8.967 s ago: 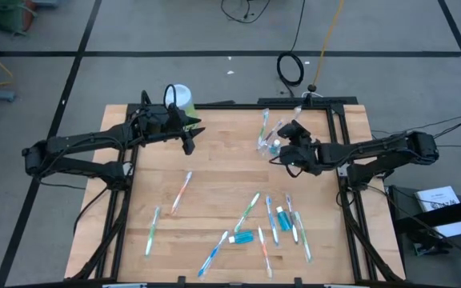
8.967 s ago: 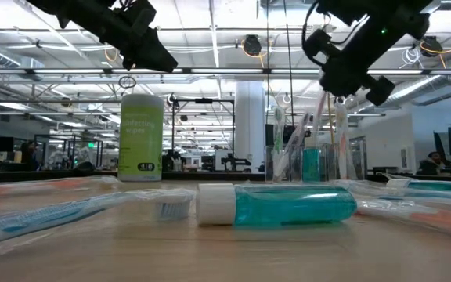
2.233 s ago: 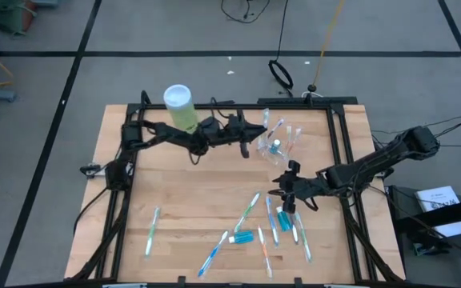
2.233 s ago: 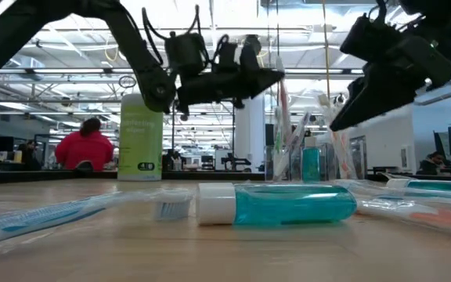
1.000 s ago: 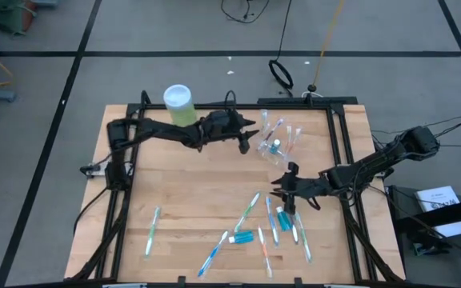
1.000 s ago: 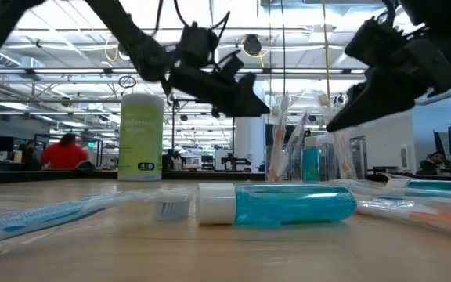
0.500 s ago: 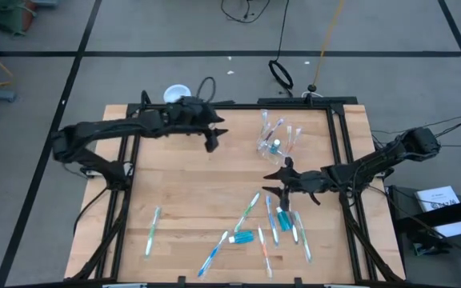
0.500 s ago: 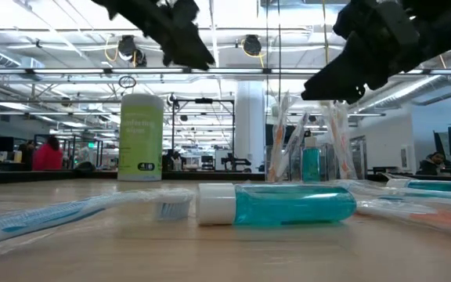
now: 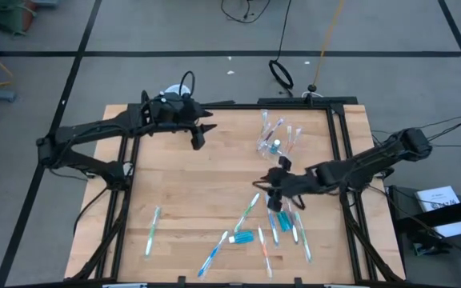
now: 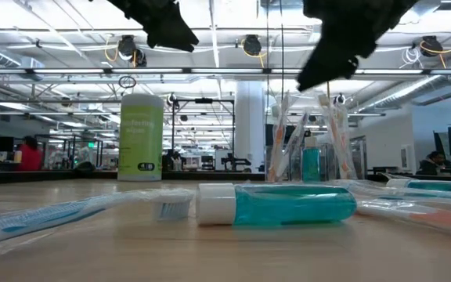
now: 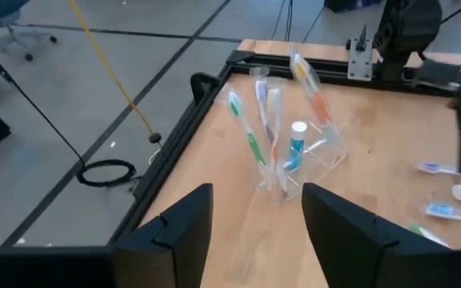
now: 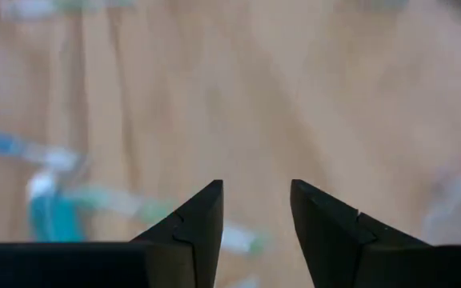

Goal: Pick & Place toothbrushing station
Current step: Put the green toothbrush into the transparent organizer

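A small clear cup stands at the far right of the table, holding several toothbrushes and a small bottle of blue liquid. Several loose toothbrushes and small bottles of blue liquid lie flat on the near right part of the table; one more toothbrush lies at the near left. My left gripper hovers open and empty at the far left, its wrist view looking across at the cup. My right gripper hangs open and empty above the wood, between the cup and the loose toothbrushes.
A light-green canister with a white lid stands at the far left corner, mostly hidden under my left arm in the high view. A black frame runs along the table's edges. Bare wood lies in the middle and left.
My left gripper has drawn back from beside the cup toward the table's left edge and has risen, covering the canister from above. My right gripper has lifted and shifted a little toward the table's left edge. The cup and its toothbrushes stand as before.
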Controlling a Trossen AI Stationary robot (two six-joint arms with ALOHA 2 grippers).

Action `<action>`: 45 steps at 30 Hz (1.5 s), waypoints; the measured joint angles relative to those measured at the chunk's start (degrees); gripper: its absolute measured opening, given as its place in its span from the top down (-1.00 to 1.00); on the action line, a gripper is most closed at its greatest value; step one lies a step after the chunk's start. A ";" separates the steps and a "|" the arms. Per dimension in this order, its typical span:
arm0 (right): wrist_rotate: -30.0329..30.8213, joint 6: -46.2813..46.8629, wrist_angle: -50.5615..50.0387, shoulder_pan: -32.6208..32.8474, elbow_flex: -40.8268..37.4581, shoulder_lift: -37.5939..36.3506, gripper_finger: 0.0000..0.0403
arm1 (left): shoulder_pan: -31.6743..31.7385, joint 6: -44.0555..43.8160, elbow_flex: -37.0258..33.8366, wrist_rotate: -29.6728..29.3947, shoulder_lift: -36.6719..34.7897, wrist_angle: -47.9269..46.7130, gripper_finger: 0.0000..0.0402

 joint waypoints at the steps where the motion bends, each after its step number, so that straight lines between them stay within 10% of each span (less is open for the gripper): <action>1: -2.30 2.79 -4.11 0.22 1.36 0.97 0.32 | 0.00 0.24 0.00 0.00 0.26 -0.31 0.03; 10: -23.43 42.58 -21.42 4.19 -0.37 2.16 0.34 | 0.00 1.98 -0.04 0.05 1.21 -1.14 0.01; 20: -29.13 66.69 -15.27 13.80 -10.21 2.16 0.34 | 0.04 3.07 -0.04 0.09 1.21 -1.12 -0.02; 32: -19.95 62.80 -12.44 14.98 -16.86 1.90 0.37 | 0.04 2.96 -0.04 0.14 1.21 -1.03 0.04; 45: -11.15 57.32 -18.07 14.62 -17.36 -4.01 0.93 | 0.04 2.57 -0.04 0.18 1.21 -0.94 0.03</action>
